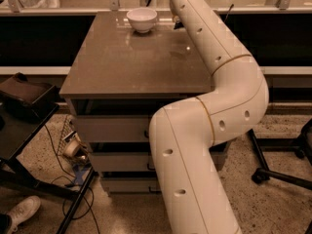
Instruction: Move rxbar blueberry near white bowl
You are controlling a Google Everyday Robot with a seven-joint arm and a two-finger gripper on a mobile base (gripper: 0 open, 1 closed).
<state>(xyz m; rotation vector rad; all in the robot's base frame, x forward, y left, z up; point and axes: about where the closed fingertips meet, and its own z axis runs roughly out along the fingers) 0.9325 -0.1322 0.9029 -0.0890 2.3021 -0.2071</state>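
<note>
The white bowl (142,19) stands upright near the back edge of the brown table (126,62). A small dark sliver (178,26) shows just right of the bowl, mostly hidden behind my arm; I cannot tell whether it is the rxbar blueberry or part of my gripper. My white arm (214,48) reaches from the lower middle across the table's right side and up past the bowl. The gripper is partly in view near the top edge of the frame, just right of the bowl.
The table sits on a drawer cabinet (112,130). A counter ledge (73,4) runs behind it. A black stand (24,101) and cables are at the left. A chair base (282,169) is at the right, and a shoe (22,211) at the lower left.
</note>
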